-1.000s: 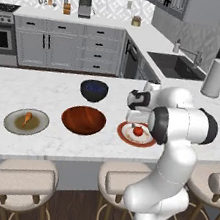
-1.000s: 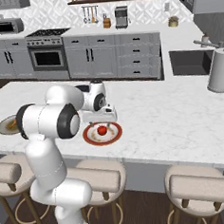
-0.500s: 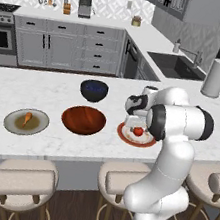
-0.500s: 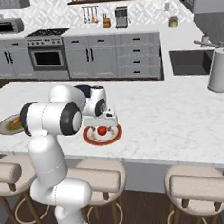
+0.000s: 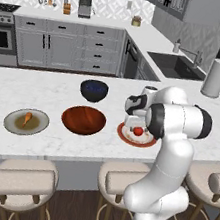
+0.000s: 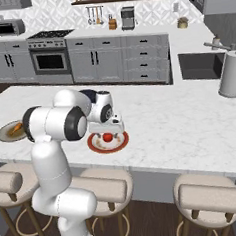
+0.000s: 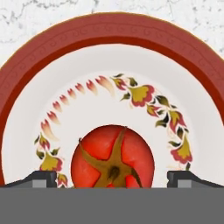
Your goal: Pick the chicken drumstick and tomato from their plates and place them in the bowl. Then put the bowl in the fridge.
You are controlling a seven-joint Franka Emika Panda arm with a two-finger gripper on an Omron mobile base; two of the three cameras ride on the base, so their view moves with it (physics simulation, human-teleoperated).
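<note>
on the marble island counter (image 5: 50, 147), the gripper (image 7: 112, 178) is held wide open directly over the tomato (image 7: 113, 156), centred on its red-rimmed plate (image 7: 26, 65), so both fingers can straddle it.

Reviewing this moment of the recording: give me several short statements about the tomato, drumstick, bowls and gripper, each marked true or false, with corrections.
1. The small red tomato lies on the white plate with the red-brown rim. True.
2. The gripper is shut on the tomato. False: its jaws stand open on either side of it.
3. The orange-tan chicken drumstick lies in the reddish-brown wooden bowl. False: it lies on the olive-grey plate.
4. The dark blue bowl stands behind the wooden bowl. True.
</note>
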